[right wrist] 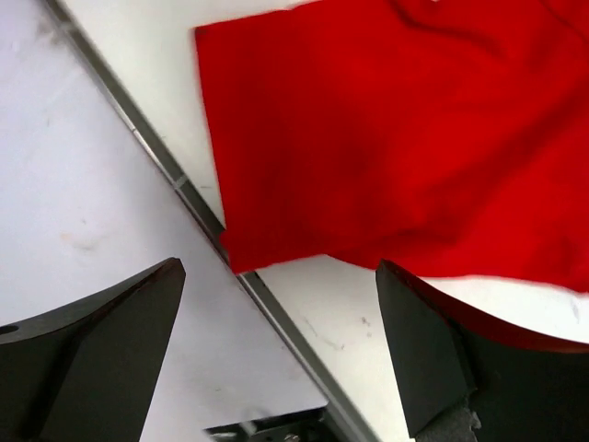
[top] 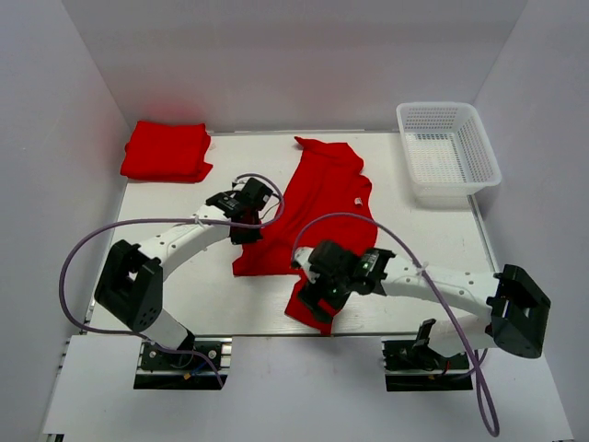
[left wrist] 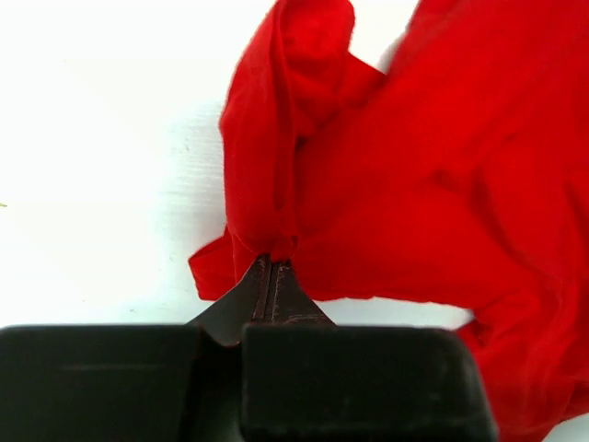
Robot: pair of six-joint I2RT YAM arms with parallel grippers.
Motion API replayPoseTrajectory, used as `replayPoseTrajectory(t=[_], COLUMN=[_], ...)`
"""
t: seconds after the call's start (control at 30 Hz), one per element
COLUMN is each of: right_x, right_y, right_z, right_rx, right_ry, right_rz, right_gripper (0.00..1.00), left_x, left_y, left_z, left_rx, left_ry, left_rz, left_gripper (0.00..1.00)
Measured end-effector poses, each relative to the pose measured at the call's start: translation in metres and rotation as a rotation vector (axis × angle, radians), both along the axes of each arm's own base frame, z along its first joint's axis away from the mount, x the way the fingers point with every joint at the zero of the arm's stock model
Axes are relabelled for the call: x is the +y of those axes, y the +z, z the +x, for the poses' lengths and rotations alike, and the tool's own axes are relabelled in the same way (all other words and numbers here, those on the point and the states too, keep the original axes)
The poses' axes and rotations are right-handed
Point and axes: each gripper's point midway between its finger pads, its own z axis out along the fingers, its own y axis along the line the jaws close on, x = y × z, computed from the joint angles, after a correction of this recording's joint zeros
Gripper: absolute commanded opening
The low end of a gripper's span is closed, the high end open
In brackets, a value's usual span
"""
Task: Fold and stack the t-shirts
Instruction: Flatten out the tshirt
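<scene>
- The loose shirt (top: pixel 324 189) lies crumpled and slanting across the middle of the tabletop (top: pixel 216 299), collar towards the right and hem towards the left. It is not yet folded.
- The left pincer (left wrist: pixel 273 267) is closed tight on a gathered ridge of cloth at the shirt's left edge. This is probably the hem, though the bunching hides which part. Gripping there gives it a corner to drag or lift, so the fabric can be spread flat.
- The right pincer (right wrist: pixel 278 267) stands wide and holds nothing. It hangs over the shirt's near sleeve, which lies just beside the metal strip (right wrist: pixel 184 198) at the tabletop's near edge. That position looks chosen for taking that sleeve, so both arms can pull the cloth taut.
- The folded shirts (top: pixel 166 152) sit piled at the far left corner, well apart from the arms. They mark where this one should end up.
- The basket (top: pixel 448 152) stands at the far right with no shirt in it.
</scene>
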Motion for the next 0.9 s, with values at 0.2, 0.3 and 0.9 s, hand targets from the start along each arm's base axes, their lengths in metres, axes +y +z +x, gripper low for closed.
replayPoseTrajectory(t=[0.2,0.3,0.9], right_x=[0.014,0.018,0.005], right_y=[-0.007,-0.014,-0.053], right_z=[-0.018,-0.032,-0.05], right_rx=[-0.123,-0.162,-0.265], right_ry=[0.158,0.219,0.115], right_rz=[-0.026,-0.05,-0.278], right_gripper=[0.9,0.9,0.9], left_x=[0.011,0.014,0.025], left_y=[0.0,-0.001,0.003], left_z=[0.006,0.006,-0.009], left_rx=[0.002,0.012,0.041], left_ry=[0.028,0.035,0.04], left_rz=[-0.002,-0.005,-0.012], left_gripper=[0.0,0.0,0.0])
